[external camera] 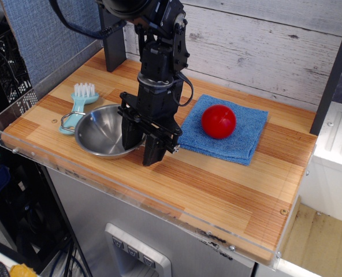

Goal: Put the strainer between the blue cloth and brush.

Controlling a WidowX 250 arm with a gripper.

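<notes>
Strainer (101, 134) sits left of center on the table (217, 184), shiny & round, btwn brush (77, 105) & blue cloth (240, 141). Your gripper (141, 145) straddles its right rim, jaws about half open.

A wooden table (217, 190) with striped planks carries everything, a clear plastic strip running along its front edge. Lying on it from left to right: a brush (78, 104) near the left edge, bristles pointing back; a strainer (100, 133) just beside it, its left wire handle over the brush's handle end; and a blue cloth (240, 141) right of centre. A ball (218, 121) sits on the cloth.
</notes>
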